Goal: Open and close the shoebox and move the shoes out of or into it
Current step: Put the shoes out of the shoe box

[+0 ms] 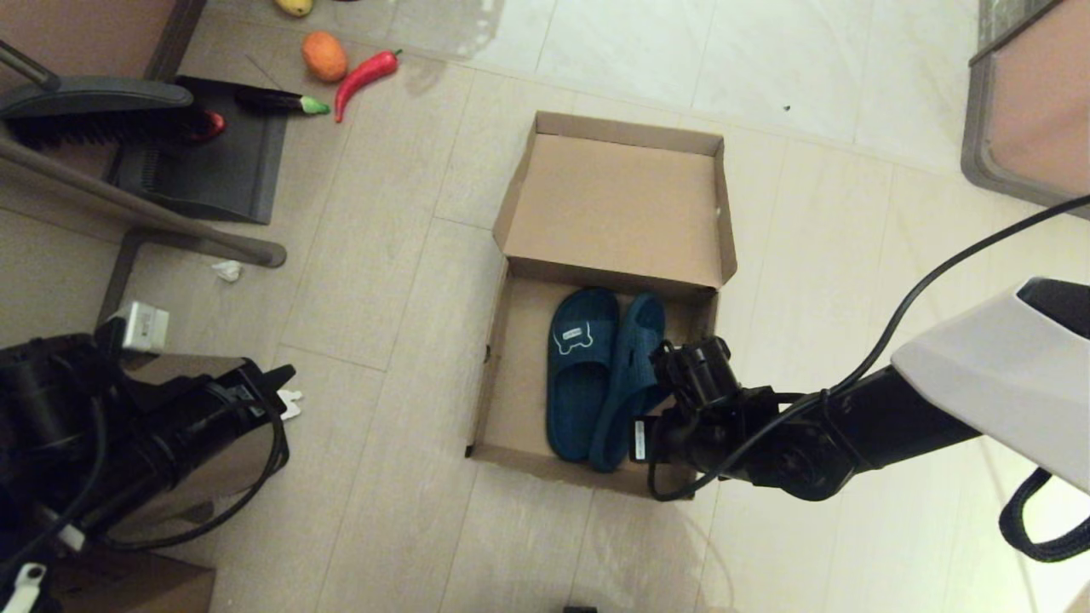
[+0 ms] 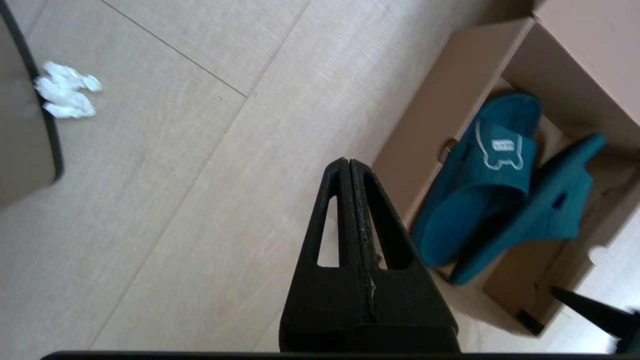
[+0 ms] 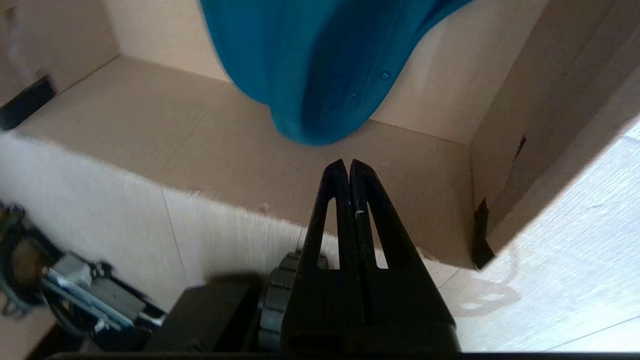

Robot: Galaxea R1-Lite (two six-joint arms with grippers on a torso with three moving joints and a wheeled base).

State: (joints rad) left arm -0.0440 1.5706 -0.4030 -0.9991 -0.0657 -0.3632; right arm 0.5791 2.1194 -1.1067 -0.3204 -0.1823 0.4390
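Both pincers, left (image 2: pixel 349 165) and right (image 3: pixel 348 165), closed

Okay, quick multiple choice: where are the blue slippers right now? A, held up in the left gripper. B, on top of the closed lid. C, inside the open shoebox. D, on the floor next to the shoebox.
C: both slippers lie inside the shoebox, whose lid is folded back; the left gripper is shut on nothing, over the floor.
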